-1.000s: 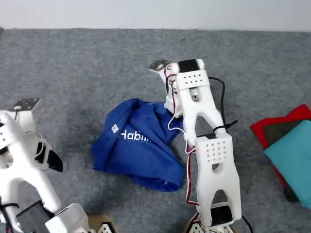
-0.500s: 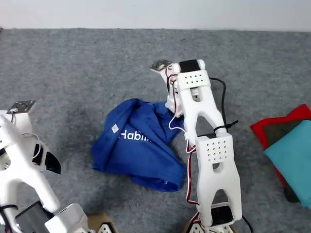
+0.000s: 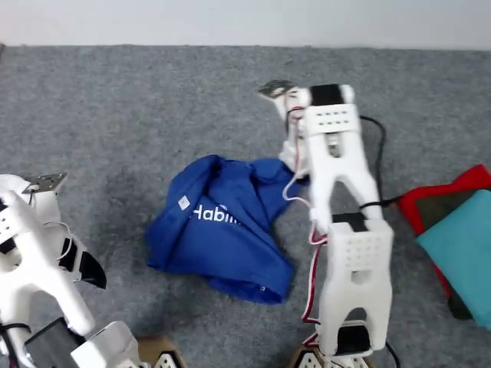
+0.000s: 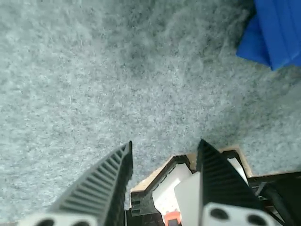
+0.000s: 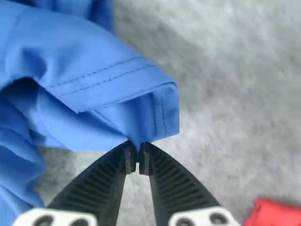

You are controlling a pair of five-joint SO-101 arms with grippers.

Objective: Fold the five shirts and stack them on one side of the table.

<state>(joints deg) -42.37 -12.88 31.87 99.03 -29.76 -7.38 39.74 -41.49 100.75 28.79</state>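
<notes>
The right arm (image 3: 341, 192) has swung toward the folded stack (image 3: 460, 230), tugging the blue shirt (image 3: 219, 230) along.

High view: the shirt lies crumpled between both arms, nearer the right one.

Left wrist view: the left gripper (image 4: 165, 143) is spread and empty, with the shirt well apart from it.

Right wrist view: the right gripper (image 5: 137, 157) pinches the hem corner, and the cloth trails beyond its tips.

Grey carpet-like table cover (image 3: 138, 107); pale strip, perhaps a wall (image 3: 230, 21), behind.

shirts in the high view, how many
4: a blue shirt crumpled at centre, and at the right edge a teal shirt lying on a dark shirt and a red shirt. Others may be hidden beneath.
</notes>
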